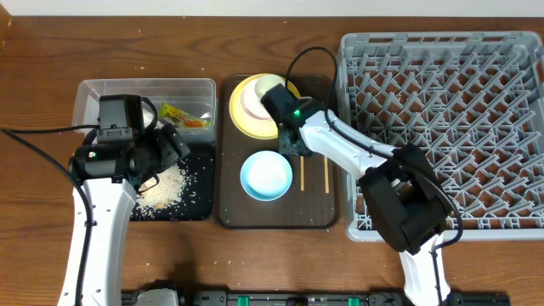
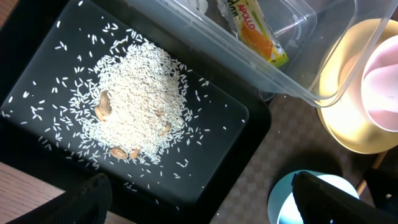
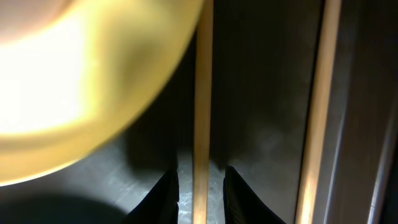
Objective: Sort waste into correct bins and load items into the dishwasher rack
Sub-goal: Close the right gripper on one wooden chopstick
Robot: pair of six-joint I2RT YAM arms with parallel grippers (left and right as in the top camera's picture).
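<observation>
Fingers of the right end effector [image 3: 200, 182] stand parted around one chopstick [image 3: 202, 81] at the bottom centre of the right wrist view. A second chopstick [image 3: 320, 93] lies right of it on the brown tray [image 3: 261, 124], with the yellow plate [image 3: 74, 74] at upper left. The left end effector [image 2: 202, 186], wide open, hangs over rice [image 2: 134, 99] in the black tray [image 2: 37, 74].

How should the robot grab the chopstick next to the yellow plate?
Pinch the chopstick across its thin shaft, coming straight down from above. It lies flat on the brown tray, so only its two long sides are free. The right gripper has a finger on each side, clear of the yellow plate.
</observation>
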